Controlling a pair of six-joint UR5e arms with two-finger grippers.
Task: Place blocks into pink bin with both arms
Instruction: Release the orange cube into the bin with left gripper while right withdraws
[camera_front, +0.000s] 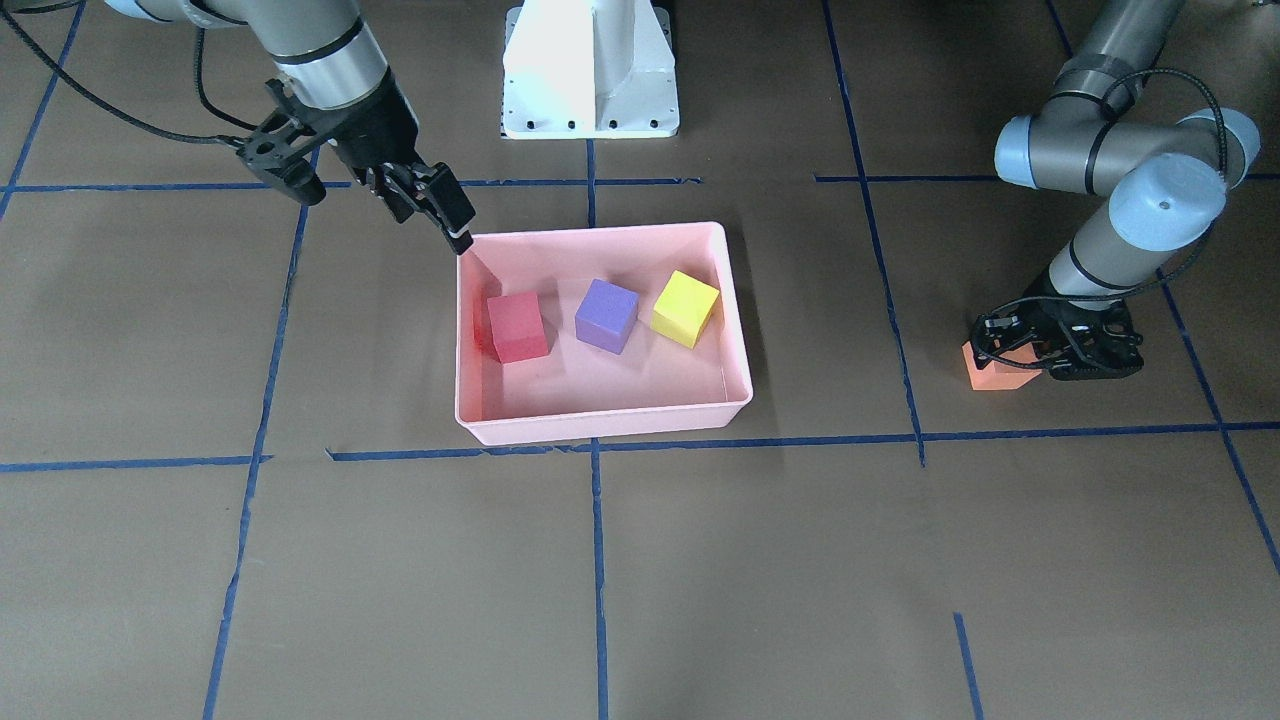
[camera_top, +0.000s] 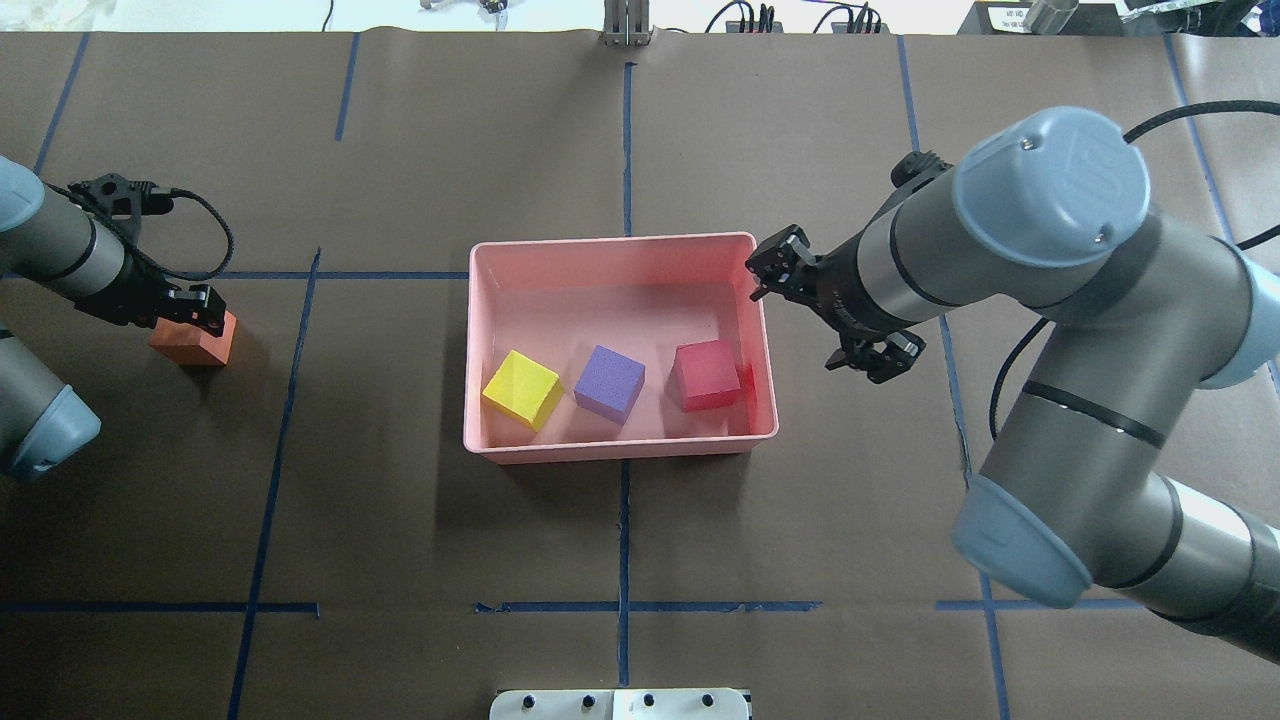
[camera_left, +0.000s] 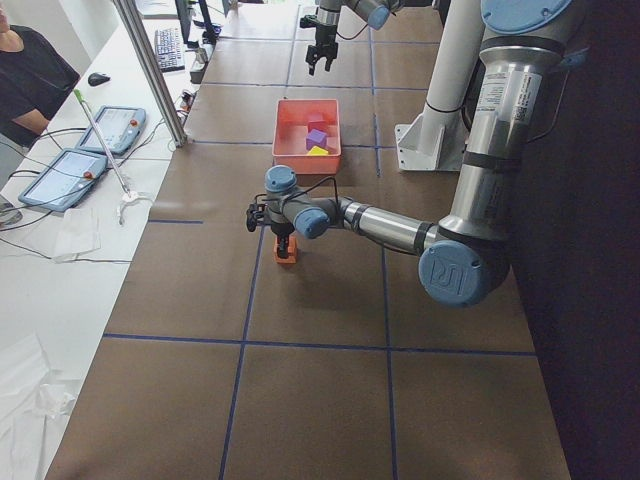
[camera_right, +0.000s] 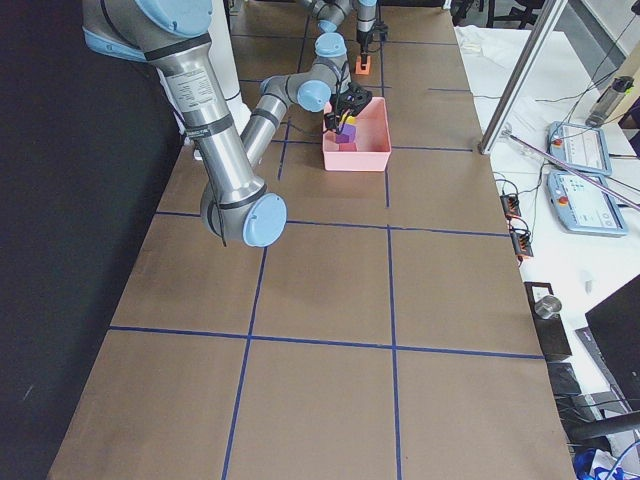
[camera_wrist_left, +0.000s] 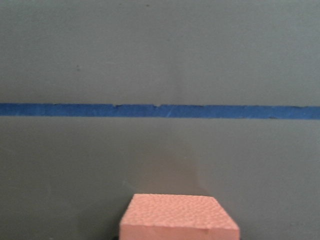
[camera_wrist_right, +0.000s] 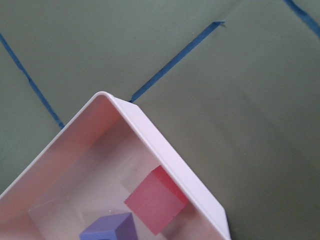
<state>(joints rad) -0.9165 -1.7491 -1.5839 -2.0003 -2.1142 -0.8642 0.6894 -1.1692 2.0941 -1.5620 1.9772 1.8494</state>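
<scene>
Brown tabletop, blue tape grid. On it: pink bin centre; orange block well apart; white base.

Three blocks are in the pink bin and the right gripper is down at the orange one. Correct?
No: the left gripper is at the orange block, as the overhead exterior view shows. The red block, purple block and yellow block are in the pink bin.

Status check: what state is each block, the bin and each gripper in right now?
pink bin, upright, holding three blocks.
red block, lying in the pink bin.
purple block, lying in the pink bin.
yellow block, lying in the pink bin.
orange block, on the table, outside the pink bin.
left gripper, down at the orange block; jaws unclear.
right gripper, empty by the pink bin's corner; jaws look open.
</scene>
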